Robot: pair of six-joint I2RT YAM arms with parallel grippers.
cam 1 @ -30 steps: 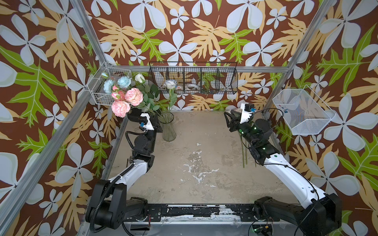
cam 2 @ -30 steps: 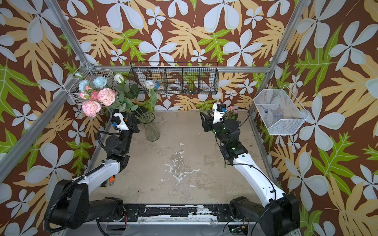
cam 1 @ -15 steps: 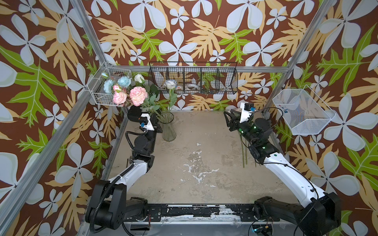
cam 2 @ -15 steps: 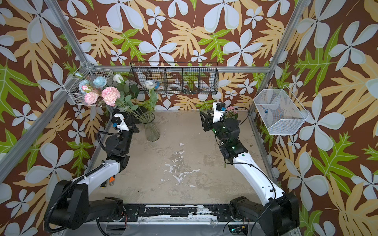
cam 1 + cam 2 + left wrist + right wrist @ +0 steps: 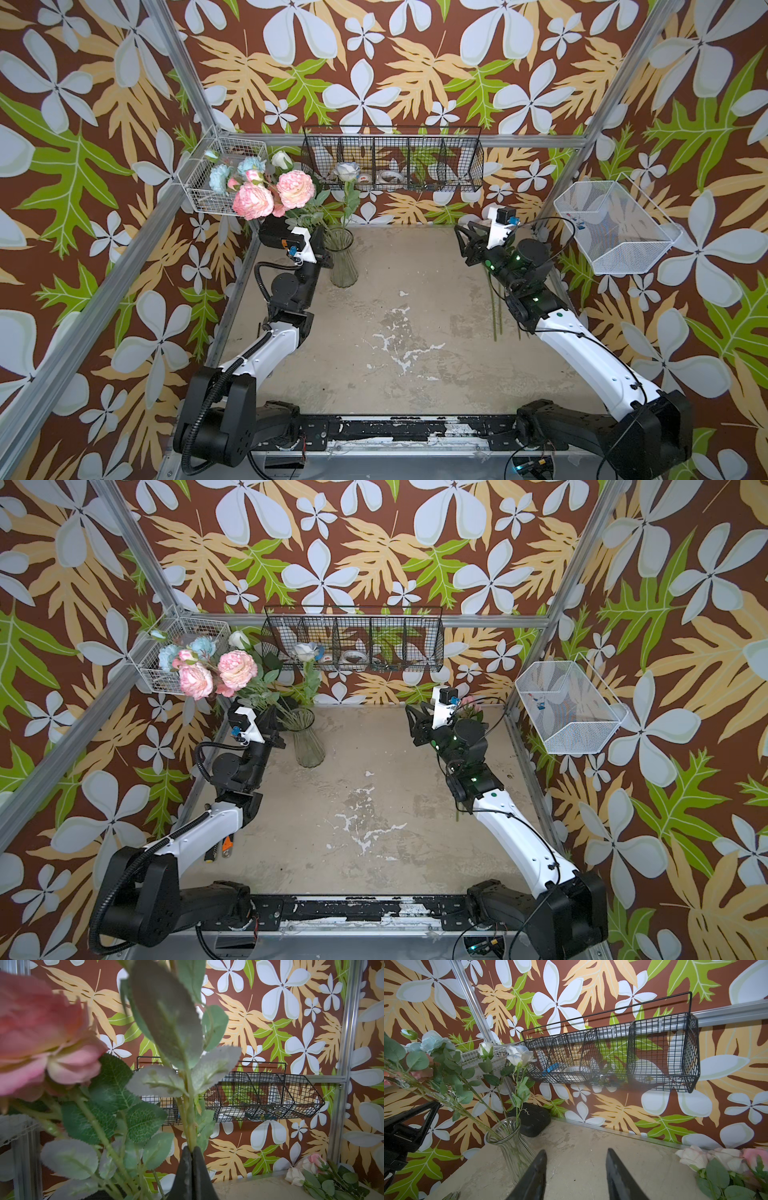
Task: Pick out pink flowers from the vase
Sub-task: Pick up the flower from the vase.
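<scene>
Fingers [image 5: 184, 1169] of the left gripper [image 5: 191, 1149] are pressing together on a green leafy stem [image 5: 188, 1118], just beside a pink flower head [image 5: 41, 1032]. In both top views the pink flowers [image 5: 253, 201] [image 5: 195, 681] are leaning out over that arm, their stems slanting down into the clear ribbed vase [image 5: 341, 270] at the table's [image 5: 415, 332] left rear. The right gripper [image 5: 576, 1152] is hovering with its fingers apart, gripping nothing, while more pale pink roses [image 5: 753, 1157] are lying nearby.
</scene>
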